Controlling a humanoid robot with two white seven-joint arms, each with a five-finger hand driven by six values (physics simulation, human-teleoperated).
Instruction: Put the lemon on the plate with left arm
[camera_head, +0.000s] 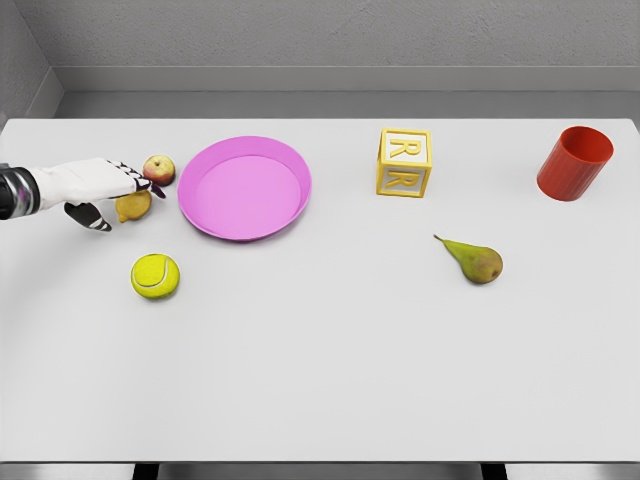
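Note:
A small yellow lemon (135, 206) lies on the white table just left of the pink plate (245, 188). My left hand (112, 196) reaches in from the left edge and sits over the lemon, fingers above it and thumb (92, 217) below and to its left. The fingers are spread around the fruit and do not look closed on it. The lemon's left part is hidden by the hand. The plate holds nothing. My right arm is out of view.
A small red apple (158, 169) sits right behind the lemon, touching distance from my fingertips. A yellow tennis ball (155, 276) lies in front. Farther right are a yellow letter block (404, 163), a pear (473, 260) and a red cup (574, 163).

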